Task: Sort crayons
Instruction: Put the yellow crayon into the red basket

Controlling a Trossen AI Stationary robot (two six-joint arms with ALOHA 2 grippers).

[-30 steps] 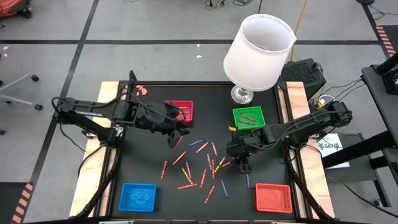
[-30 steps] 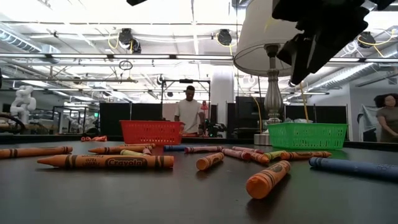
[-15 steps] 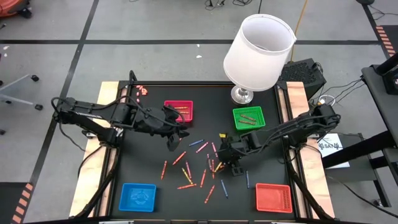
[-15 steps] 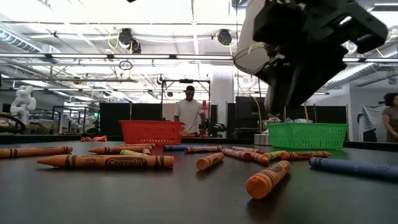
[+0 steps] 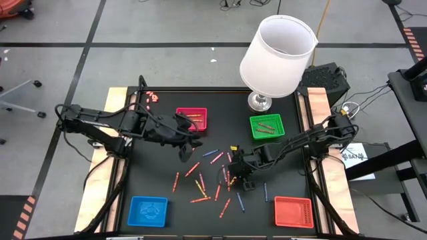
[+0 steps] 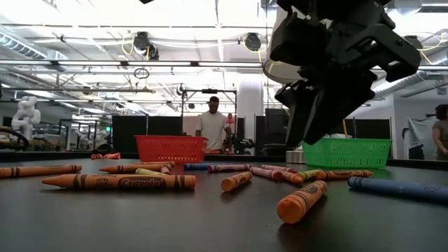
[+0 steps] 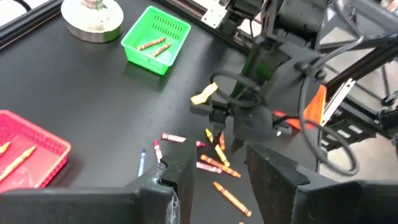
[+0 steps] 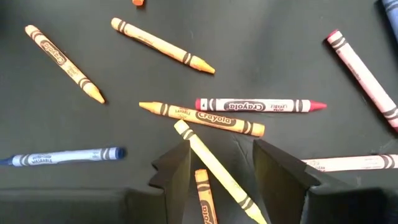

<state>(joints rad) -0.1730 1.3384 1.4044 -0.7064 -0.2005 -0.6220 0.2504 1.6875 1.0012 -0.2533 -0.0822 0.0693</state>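
Several crayons [image 5: 212,175] lie scattered flat on the black table, mostly orange, red and pink, with some yellow and blue. My right gripper [image 5: 235,176] hangs open just over the right side of the scatter, tips pointing down [image 6: 302,137]. In the right wrist view a yellow crayon [image 8: 214,165] lies on the table below the gap between its fingers, next to an orange crayon [image 8: 205,118] and a red crayon [image 8: 258,106]. My left gripper [image 5: 189,144] hovers open and empty [image 7: 217,180] above the table, near the pink tray [image 5: 192,118].
A green tray [image 5: 267,126] with two crayons stands far right, next to a white lamp [image 5: 277,57]. A blue tray [image 5: 148,210] and a red tray [image 5: 293,211] sit at the near edge. People stand in the room behind the table.
My right gripper has come down and toward the table's left, from beside the green tray to just over the scattered crayons, staying open. The crayons have not moved.
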